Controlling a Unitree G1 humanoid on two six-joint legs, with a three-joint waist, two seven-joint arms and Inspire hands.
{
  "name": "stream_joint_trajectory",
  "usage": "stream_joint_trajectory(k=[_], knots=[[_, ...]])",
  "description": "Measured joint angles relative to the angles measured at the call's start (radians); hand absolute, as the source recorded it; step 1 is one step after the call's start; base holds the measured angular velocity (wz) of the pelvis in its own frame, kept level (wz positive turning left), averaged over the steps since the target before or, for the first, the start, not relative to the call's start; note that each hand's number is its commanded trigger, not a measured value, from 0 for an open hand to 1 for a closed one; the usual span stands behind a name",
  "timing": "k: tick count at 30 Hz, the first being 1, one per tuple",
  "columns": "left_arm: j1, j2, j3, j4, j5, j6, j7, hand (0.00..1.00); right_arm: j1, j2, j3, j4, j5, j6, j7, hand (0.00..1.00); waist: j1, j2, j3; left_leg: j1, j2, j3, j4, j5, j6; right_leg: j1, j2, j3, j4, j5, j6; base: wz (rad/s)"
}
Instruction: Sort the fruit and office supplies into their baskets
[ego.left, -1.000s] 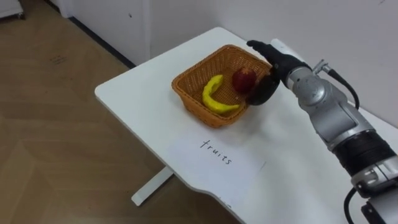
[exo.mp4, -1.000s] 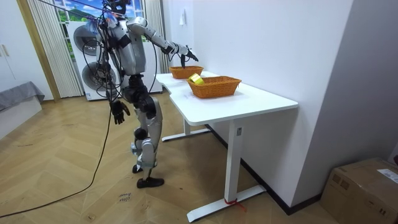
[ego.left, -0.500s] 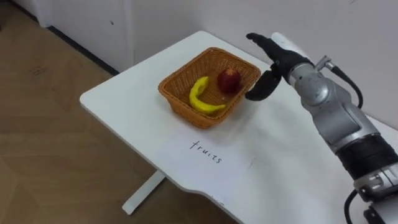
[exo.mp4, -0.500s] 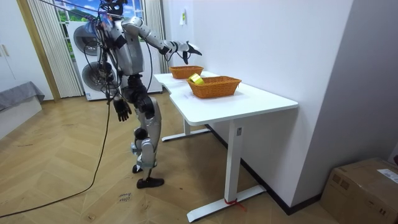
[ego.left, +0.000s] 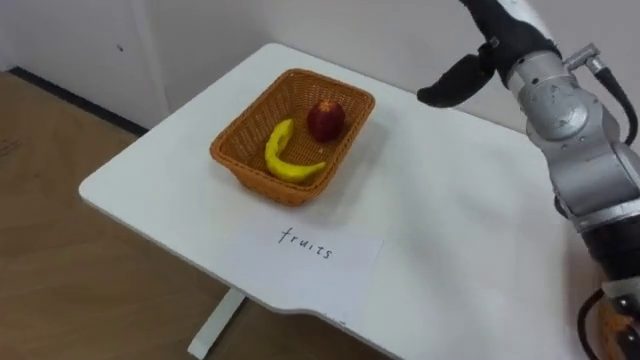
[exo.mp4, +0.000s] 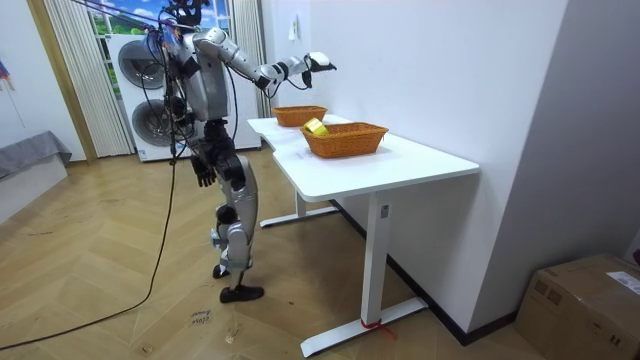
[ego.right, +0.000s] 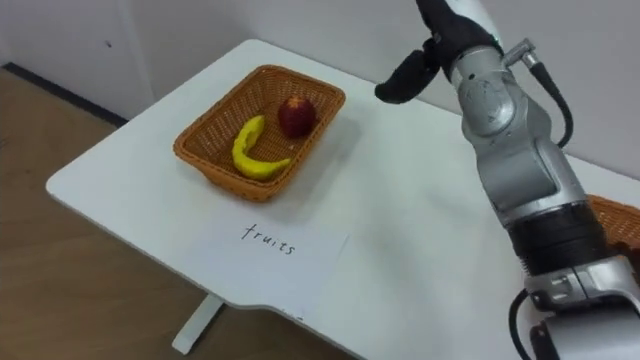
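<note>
Robot stands at the long side of the table (ego.left: 450, 230), its left hand (exo.mp4: 205, 172) hanging by the hip, idle.

Nearest on the table lies a paper label (ego.left: 318, 247), flat, just in front of the basket (ego.left: 232, 165); judged to be placed there to mark that basket's category.

The basket sits left of centre. Inside it, the banana (ego.left: 280, 155) lies along the near side and the apple (ego.left: 325, 119) rests in the far corner, close beside the banana's upper end. Both fruit are fully within the rim; nothing hangs over. Fruit sorting appears complete from this evidence.

A second basket (ego.right: 612, 215) shows at the table's right edge; its contents cannot be judged from the eye views.

Farthest, the right hand (ego.left: 497, 35) is raised above the table, to the right of and beyond the fruit basket, well clear of it. Its fingers are extended, thumb spread wide. It holds nothing and touches nothing. The posture suggests an empty hand clear of a drop-off point.
</note>
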Motion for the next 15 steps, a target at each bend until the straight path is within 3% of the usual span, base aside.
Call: stream_joint_trajectory(k=[5, 11, 12, 15], knots=[[-0.007, -0.007, 0.017, -0.006, -0.012, -0.023, 0.009, 0.00, 0.058, -0.001, -0.126, -0.078, 0.147, -0.001, -0.012, 0.00, -0.036, -0.021, 0.0042, 0.004, 0.003, 0.019, 0.000, -0.003, 0.003, 0.000, 0.002, 0.011, -0.004, 0.001, 0.002, -0.08], [0.001, -0.008, 0.016, -0.007, -0.062, -0.053, -0.003, 0.00, 0.097, -0.003, -0.251, -0.120, 0.396, -0.002, -0.048, 0.00, -0.092, -0.016, 0.0113, 0.015, 0.005, 0.052, -0.001, -0.012, 0.012, -0.004, 0.006, 0.060, -0.004, 0.007, 0.010, -0.19], [0.003, -0.009, 0.016, -0.008, -0.063, -0.064, -0.012, 0.00, 0.112, -0.004, -0.276, -0.147, 0.416, -0.010, -0.065, 0.00, -0.097, -0.010, 0.0148, 0.015, 0.007, 0.061, -0.001, -0.013, 0.014, -0.008, 0.006, 0.063, -0.004, 0.010, 0.010, -0.21], [0.014, -0.009, 0.015, -0.018, -0.072, -0.082, -0.028, 0.00, 0.176, -0.004, -0.325, -0.197, 0.487, -0.065, -0.103, 0.00, -0.120, -0.003, 0.0135, 0.020, 0.013, 0.088, 0.000, -0.020, 0.018, -0.011, 0.009, 0.076, -0.007, 0.017, 0.011, -0.23]])
